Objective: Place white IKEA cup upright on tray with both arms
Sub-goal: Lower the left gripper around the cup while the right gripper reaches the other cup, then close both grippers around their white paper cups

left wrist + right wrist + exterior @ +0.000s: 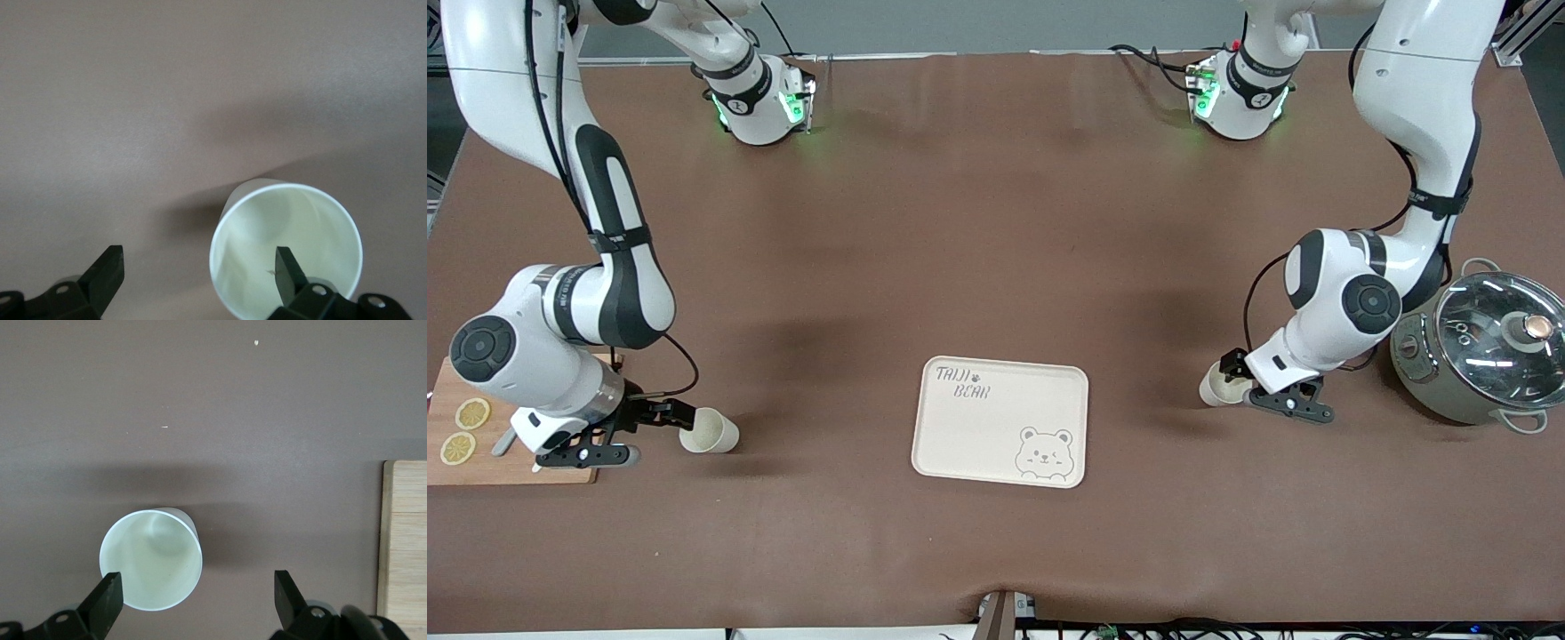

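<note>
Lying nearest the front camera among the task's things, the tray (1000, 420) sits flat mid-table with its bear face up and nothing on it. A little farther from that camera, toward the right arm's end of the table, one white cup (710, 433) stands upright on the brown table (996, 222), mouth up. The right gripper hovers well above the table near the cup, fingers spread apart and holding nothing; in the right wrist view the cup's open mouth (151, 559) lines up with one finger rather than the gap between the two. Beside that arm a wooden cutting board (480, 462) carries lemon slices (471, 413).

Toward the left arm's end, a second white cup (1216, 385) also stands upright, well apart from the tray. The left gripper (1249, 391) is still above it, fingers likewise apart; the left wrist view shows one finger (288, 270) in front of or inside the cup's mouth (287, 250) and the other outside, with no squeeze yet. A lidded pot (1485, 351) stands just beside that arm.

The step in hand appears to be the approach to grasp, both cups ungripped. Next, each gripper would likely need its fingers on either side of a cup wall, then to close, lift the cup and carry it over the tray.
</note>
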`<state>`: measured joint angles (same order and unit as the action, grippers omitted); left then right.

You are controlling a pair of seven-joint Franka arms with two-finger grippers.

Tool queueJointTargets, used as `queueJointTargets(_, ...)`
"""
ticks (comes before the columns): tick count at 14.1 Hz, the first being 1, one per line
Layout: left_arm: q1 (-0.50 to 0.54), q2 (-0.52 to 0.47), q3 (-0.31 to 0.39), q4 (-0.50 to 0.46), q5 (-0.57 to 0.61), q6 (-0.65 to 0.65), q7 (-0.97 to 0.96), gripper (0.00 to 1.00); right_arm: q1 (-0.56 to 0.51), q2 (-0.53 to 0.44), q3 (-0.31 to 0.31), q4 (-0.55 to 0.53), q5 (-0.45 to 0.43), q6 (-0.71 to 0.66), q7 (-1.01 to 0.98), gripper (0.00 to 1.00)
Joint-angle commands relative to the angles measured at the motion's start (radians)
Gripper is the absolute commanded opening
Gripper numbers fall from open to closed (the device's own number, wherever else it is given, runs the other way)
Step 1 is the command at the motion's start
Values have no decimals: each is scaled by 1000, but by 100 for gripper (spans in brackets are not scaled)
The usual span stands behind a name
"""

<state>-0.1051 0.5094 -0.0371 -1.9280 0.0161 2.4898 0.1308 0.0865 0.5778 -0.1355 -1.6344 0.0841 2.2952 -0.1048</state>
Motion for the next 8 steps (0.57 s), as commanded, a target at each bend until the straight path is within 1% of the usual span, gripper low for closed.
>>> queueJointTargets(1, -2, 32, -1, 32, 19, 9, -23, 100, -4, 26, 2, 18, 16, 29, -4, 100)
queueJointTargets(4, -5, 60, -3, 46, 16, 9, -31, 100, -8, 51, 1, 21, 14, 59, -4, 100)
queueJointTargets(7, -8, 72, -3, 56, 11, 17, -80, 100, -11, 65, 1, 28, 13, 69, -4, 100)
queueJointTargets(8, -11, 76, -3, 60, 8, 17, -94, 50, -14, 73, 1, 36, 13, 69, -6, 100)
